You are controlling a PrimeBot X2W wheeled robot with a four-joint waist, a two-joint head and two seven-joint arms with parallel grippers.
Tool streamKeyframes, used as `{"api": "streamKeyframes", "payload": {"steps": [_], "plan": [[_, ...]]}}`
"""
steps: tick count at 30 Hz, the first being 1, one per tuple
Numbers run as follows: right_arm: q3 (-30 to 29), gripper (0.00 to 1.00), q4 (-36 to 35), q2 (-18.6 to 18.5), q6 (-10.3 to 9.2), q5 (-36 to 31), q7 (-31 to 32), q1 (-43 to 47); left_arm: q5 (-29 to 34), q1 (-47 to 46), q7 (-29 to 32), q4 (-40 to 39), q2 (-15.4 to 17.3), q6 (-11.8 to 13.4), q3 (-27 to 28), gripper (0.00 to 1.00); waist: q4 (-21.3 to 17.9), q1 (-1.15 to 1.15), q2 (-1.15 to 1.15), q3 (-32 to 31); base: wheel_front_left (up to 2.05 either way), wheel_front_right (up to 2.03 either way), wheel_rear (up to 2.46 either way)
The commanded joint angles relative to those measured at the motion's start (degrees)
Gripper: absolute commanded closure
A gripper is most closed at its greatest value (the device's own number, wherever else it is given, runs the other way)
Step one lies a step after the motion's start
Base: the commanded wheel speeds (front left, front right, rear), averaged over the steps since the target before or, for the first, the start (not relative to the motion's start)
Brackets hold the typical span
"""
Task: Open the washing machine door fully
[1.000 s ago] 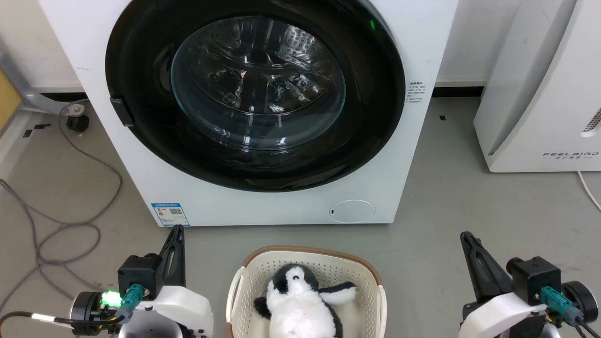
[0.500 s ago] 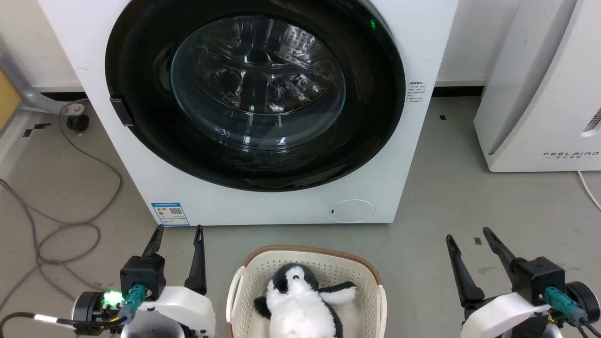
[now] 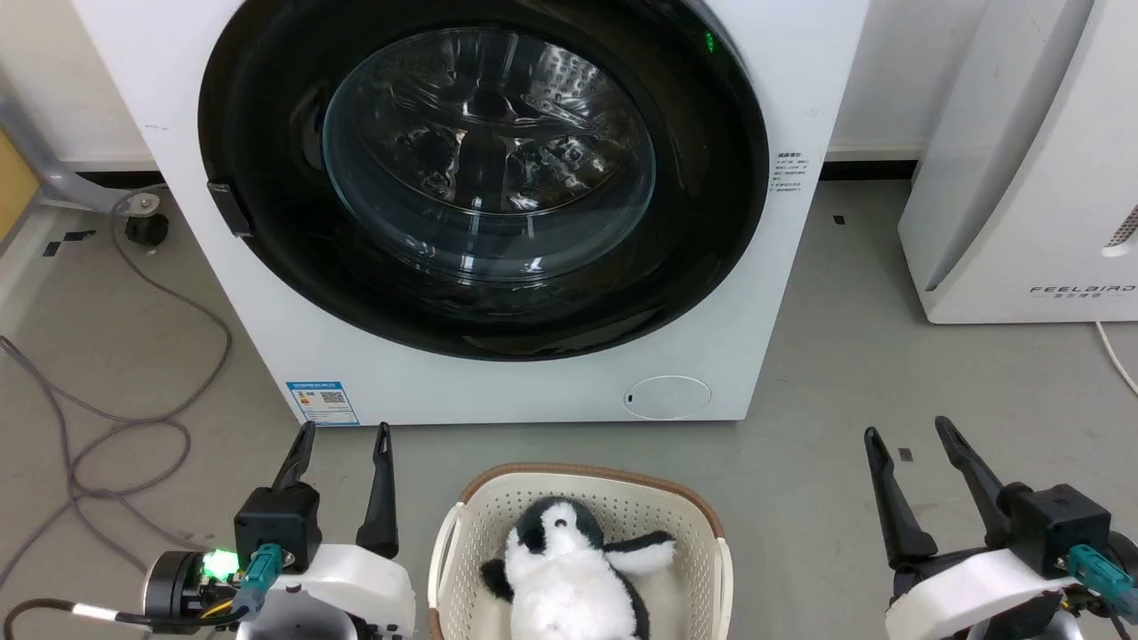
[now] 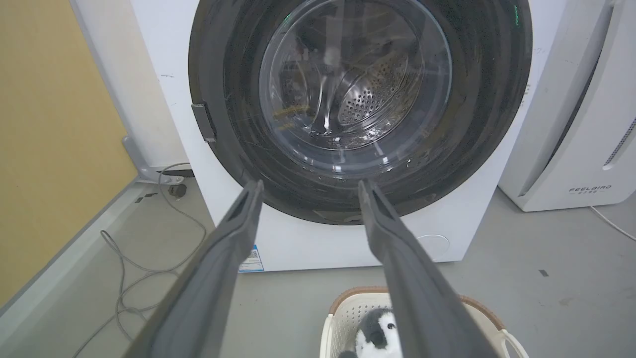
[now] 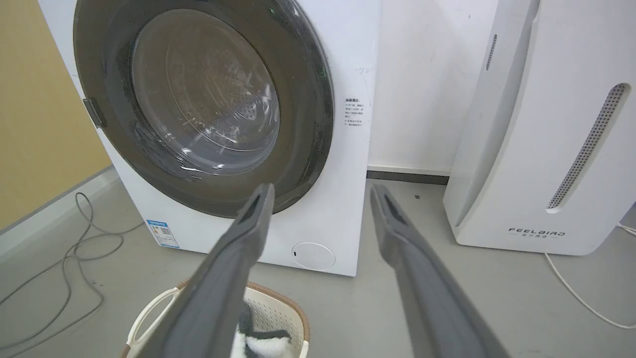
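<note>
1. Left gripper point(image 3: 345, 428) at 7 o'clock and right gripper point(image 3: 907, 428) at 5, both spread wide with nothing between the fingers.
2. Basket point(image 3: 578, 473) at 6, right between them, with a plush penguin point(image 3: 569, 569) lying in it.
3. Washer point(image 3: 498, 391) at 12, just past the basket. Its door point(image 3: 484, 169) sits closed flat against the front, tab point(image 3: 229, 209) at 9 o'clock on the rim.
4. Cables point(image 3: 116, 427) on the floor point(image 3: 827, 356) at 9, and a white FEELBIRD unit point(image 3: 1022, 178) at 2 beside the washer.
</note>
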Motion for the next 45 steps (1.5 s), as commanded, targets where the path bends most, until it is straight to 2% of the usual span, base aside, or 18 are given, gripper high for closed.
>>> {"api": "streamKeyframes", "payload": {"steps": [1, 12, 13, 14, 17, 22, 30, 37, 45], "plan": [[-0.26, 0.0, -0.56, 0.01, 0.01, 0.79, -0.49, -0.16, -0.29, -0.29, -0.57, 0.01, 0.01, 0.48, -0.33, 0.0, 0.01, 0.0, 0.0, 0.02, 0.0, 0.0, 0.0], [-0.7, 0.0, -1.35, 0.02, 0.01, 3.61, -1.81, -0.39, -0.44, -0.43, -1.89, 0.06, 0.01, 1.5, -1.22, 0.0, 0.18, 0.0, 0.0, 0.18, 0.0, 0.0, 0.0], [-0.77, 0.55, -1.45, 0.02, 0.01, 3.85, -1.93, -0.4, -0.45, -0.45, -2.01, 0.08, 0.01, 1.58, -1.3, 0.0, 0.2, 0.0, 0.0, 0.2, 0.0, 0.0, 0.0], [-0.82, 1.0, -1.54, 0.02, 0.01, 4.27, -2.04, -0.42, -0.46, -0.46, -2.13, 0.1, 0.01, 1.67, -1.38, 0.0, 0.23, 0.0, 0.0, 0.21, 0.0, 0.0, 0.0], [-0.86, 1.0, -1.61, 0.02, 0.01, 6.36, -2.4, -0.45, -0.52, -0.48, -2.48, 0.16, 0.01, 1.93, -1.58, 0.0, 0.28, 0.0, 0.0, 0.26, 0.0, 0.0, 0.0], [-1.01, 1.0, -0.86, 0.02, 0.02, 14.04, -3.0, -0.5, -0.62, -0.49, -3.08, 0.26, 0.01, 2.39, -1.94, 0.0, 0.33, 0.0, 0.0, 0.32, 0.0, 0.0, 0.0], [-0.27, 1.0, 1.75, 0.03, 0.02, 34.64, -3.95, -0.86, -0.56, -0.63, -4.04, 0.3, 0.01, 2.95, -2.26, 0.0, 0.51, 0.0, 0.0, 0.52, 0.0, 0.0, 0.0], [-0.65, 1.0, 3.33, 0.03, 0.02, 49.06, -3.2, -2.52, -0.39, -0.91, -4.88, 0.22, 0.01, 3.4, -2.51, 0.0, 0.7, 0.0, 0.0, 1.04, 0.0, 0.0, 0.0], [-4.05, 1.0, 6.41, -0.21, 0.02, 57.27, 1.51, -6.54, -0.25, -1.58, -5.84, 0.06, 0.04, 3.91, -3.03, 0.0, 1.36, 0.0, 0.0, 2.33, 0.0, 0.0, 0.0]]}}
